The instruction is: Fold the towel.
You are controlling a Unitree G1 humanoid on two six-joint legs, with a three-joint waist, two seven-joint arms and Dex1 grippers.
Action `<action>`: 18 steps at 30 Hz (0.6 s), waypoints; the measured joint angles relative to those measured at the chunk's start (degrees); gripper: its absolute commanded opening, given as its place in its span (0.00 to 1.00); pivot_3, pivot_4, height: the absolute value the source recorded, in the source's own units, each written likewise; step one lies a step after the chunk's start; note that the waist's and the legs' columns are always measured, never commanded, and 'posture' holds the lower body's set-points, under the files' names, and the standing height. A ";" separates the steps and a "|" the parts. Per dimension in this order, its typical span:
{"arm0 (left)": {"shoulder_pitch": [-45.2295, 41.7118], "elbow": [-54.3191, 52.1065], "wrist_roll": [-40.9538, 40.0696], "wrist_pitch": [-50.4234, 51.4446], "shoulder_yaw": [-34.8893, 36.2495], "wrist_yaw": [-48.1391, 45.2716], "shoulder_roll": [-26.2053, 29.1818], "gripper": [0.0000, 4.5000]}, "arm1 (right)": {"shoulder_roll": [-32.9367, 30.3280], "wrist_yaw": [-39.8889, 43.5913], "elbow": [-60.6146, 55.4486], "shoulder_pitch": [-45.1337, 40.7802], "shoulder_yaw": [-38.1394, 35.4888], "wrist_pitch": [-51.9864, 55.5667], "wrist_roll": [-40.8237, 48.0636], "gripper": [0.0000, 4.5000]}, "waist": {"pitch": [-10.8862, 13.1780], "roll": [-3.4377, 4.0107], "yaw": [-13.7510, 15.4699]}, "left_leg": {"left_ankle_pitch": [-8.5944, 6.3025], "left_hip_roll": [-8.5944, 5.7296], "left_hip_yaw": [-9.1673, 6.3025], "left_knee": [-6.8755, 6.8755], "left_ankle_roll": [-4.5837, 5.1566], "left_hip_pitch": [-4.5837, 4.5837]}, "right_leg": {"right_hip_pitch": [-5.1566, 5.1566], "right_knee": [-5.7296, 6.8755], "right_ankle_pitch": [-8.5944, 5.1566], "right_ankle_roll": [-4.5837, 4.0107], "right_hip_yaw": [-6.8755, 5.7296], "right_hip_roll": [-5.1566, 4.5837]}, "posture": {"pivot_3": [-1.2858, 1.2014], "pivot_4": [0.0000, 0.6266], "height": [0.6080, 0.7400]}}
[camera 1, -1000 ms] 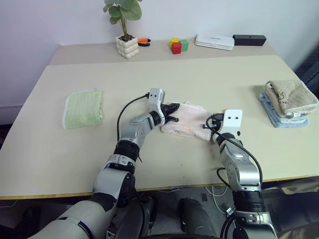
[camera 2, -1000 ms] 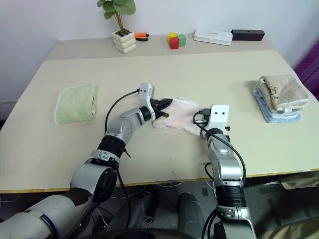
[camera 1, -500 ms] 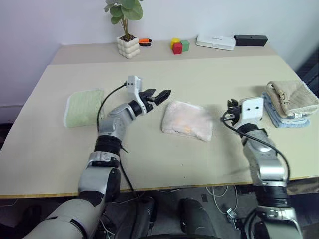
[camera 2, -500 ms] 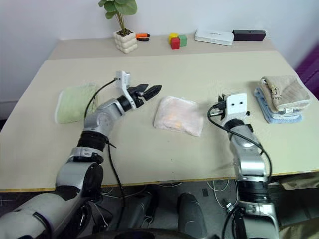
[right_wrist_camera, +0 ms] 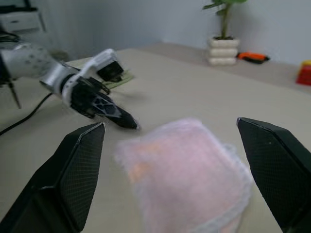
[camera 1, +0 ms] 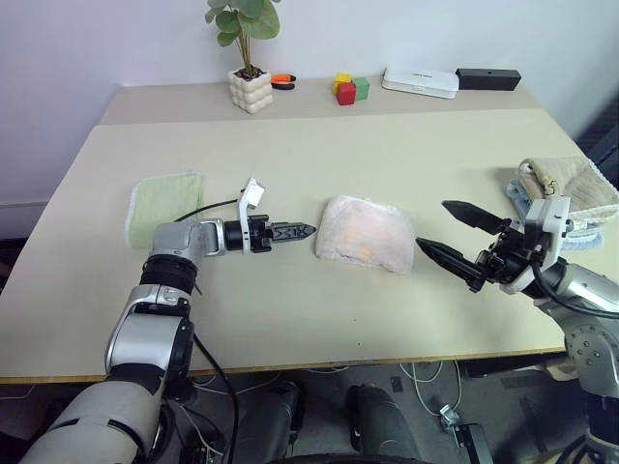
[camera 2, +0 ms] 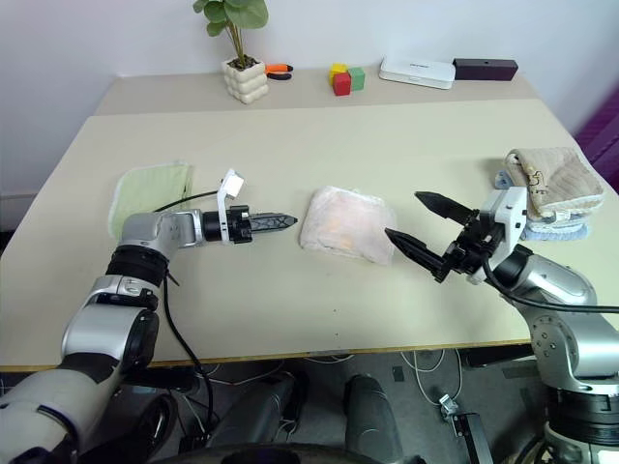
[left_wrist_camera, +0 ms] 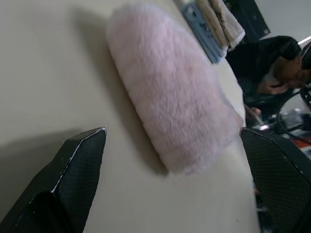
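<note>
The pale pink fluffy towel (camera 1: 363, 234) lies folded in a compact bundle on the middle of the table, its white edge showing in the right wrist view (right_wrist_camera: 189, 179). My left gripper (camera 1: 295, 231) hovers just left of the towel, pointing at it, apart from it. The left wrist view shows its fingers (left_wrist_camera: 82, 160) spread wide with the towel (left_wrist_camera: 170, 97) ahead of them. My right gripper (camera 1: 433, 224) is raised off the table just right of the towel. It is open and holds nothing.
A light green ribbed cloth (camera 1: 164, 208) lies at the left. A beige towel on folded blue cloths (camera 1: 561, 198) sits at the right edge. Along the back stand a potted plant (camera 1: 248, 89), coloured blocks (camera 1: 347, 88), a white box (camera 1: 418, 82) and a black box (camera 1: 487, 77).
Both grippers opened and let go of the towel. The left one drew back to the left. The right one rose and drew back to the right. The towel stays folded.
</note>
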 measured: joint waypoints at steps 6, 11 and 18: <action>-1.32 0.59 0.57 3.90 -2.28 -2.71 -1.77 1.00 | -0.86 0.26 -1.17 0.24 -0.12 0.44 -0.02 0.99 | 0.00 0.00 0.05 | 0.00 0.00 0.00 -0.01 -0.01 -0.02 | -0.01 -0.02 0.00 0.00 0.00 -0.03 | 0.52 0.24 1.00; -3.63 4.09 1.35 3.10 -1.78 -0.87 -4.81 1.00 | -0.86 -0.98 -1.16 0.16 -0.14 -0.14 -1.14 0.99 | 0.00 0.00 0.33 | 0.00 -0.01 0.00 0.05 -0.01 -0.02 | 0.05 -0.04 0.00 0.00 -0.03 -0.07 | 0.52 0.24 1.00; -8.55 13.79 1.33 -1.01 3.32 5.83 -9.87 1.00 | -0.85 -2.43 -1.17 -0.27 -0.13 -0.59 -2.49 0.99 | -0.02 -0.01 0.56 | 0.00 -0.02 0.00 0.14 -0.01 -0.02 | 0.11 -0.06 0.00 0.01 -0.06 -0.07 | 0.52 0.24 1.00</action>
